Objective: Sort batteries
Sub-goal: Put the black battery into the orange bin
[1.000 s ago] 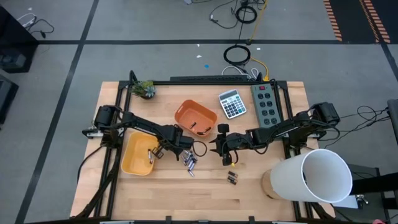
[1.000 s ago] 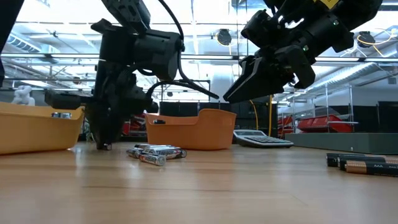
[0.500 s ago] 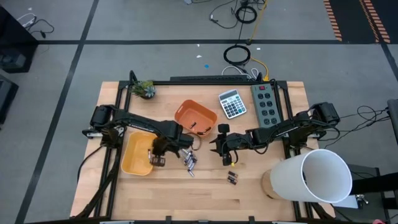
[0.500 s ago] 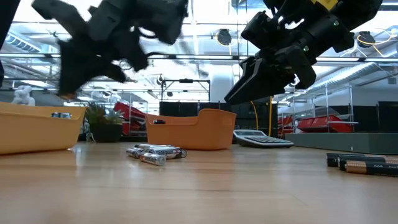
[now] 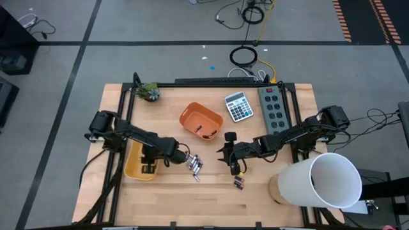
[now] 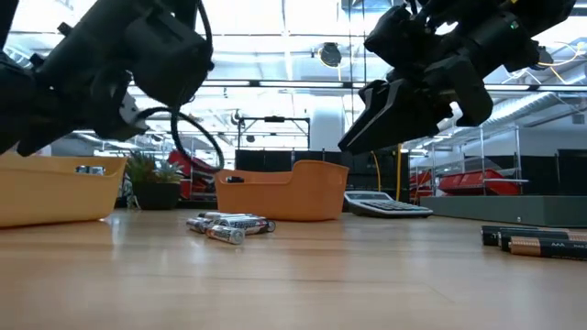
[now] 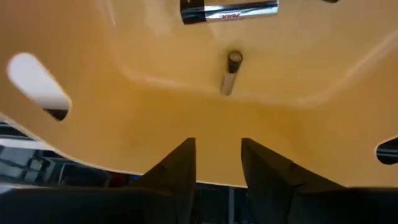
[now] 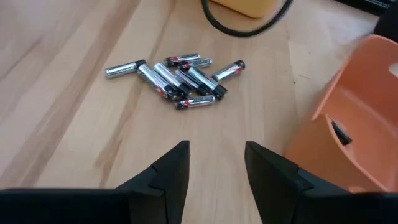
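A loose cluster of silvery batteries (image 8: 177,79) is seen lying flat ahead of the right fingers (image 8: 168,177). Two silvery batteries (image 7: 229,11) are seen beyond the left fingers (image 7: 177,171).

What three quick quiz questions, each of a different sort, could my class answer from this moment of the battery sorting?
1. True or false: the left gripper is over the yellow bin.
2. Multiple choice: the pile of silvery batteries lies (A) in the orange bin, (B) on the bare table, (C) on the calculator.
3. Fill in: the right gripper hangs open and ____, above the table.

Key: 1 true, and two batteries already lie in that bin; 2 B; 3 empty.
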Tool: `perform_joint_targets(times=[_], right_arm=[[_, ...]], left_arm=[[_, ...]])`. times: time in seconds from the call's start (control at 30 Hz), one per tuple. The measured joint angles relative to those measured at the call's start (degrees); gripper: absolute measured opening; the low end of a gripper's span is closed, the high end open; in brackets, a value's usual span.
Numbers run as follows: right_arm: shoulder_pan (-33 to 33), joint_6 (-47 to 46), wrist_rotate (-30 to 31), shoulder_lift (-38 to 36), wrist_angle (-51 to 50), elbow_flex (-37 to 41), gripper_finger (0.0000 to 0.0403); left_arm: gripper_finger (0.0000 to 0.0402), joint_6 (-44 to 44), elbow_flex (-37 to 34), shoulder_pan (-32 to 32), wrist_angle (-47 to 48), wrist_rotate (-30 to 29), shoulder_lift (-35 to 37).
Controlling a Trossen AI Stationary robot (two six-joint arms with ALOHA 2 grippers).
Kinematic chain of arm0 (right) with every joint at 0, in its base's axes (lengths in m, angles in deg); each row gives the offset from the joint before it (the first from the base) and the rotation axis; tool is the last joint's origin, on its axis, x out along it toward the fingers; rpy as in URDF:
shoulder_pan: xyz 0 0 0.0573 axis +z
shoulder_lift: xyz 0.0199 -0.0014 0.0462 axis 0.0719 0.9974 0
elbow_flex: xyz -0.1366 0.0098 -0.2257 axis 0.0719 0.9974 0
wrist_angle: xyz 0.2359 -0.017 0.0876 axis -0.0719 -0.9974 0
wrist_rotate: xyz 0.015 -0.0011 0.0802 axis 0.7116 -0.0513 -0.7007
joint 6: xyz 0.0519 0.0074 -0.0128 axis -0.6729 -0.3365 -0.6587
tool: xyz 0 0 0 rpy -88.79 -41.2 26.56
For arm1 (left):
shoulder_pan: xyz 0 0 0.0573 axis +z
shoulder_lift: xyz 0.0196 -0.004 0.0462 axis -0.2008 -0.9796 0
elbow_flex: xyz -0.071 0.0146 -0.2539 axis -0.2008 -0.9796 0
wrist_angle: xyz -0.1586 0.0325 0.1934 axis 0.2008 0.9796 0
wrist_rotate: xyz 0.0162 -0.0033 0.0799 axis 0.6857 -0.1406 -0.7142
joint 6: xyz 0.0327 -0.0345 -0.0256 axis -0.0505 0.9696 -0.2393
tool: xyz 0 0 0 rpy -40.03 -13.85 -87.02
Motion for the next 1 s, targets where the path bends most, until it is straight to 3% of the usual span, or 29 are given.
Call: perform_joint_targets(times=[0.2, 0.47, 0.77, 0.9, 1.0], right_arm=[[0.08, -2.23, 0.21, 0.0, -0.06, 0.0, 0.0146], [-1.26, -6.73, 0.16, 0.0, 0.49, 0.0, 0.0146], [-3.88, -19.18, 0.23, 0.0, 0.55, 0.0, 0.0146], [-2.24, -19.33, 2.13, 0.0, 0.28, 0.0, 0.0146], [0.57, -18.89, 5.01, 0.0, -0.4, -0.03, 0.0146]], left_arm=[[0.0145, 1.09, 3.49, -0.49, -1.55, -2.83, 2.85], [0.0147, 0.14, 6.88, -0.27, -13.07, -18.38, 3.99], [0.0147, 3.49, 6.89, -0.33, -23.07, -26.6, 3.97], [0.0147, 5.06, 6.87, -3.07, -28.52, -32.32, 3.99], [0.0147, 4.68, 6.75, -5.3, -32.63, -32.47, 4.05]])
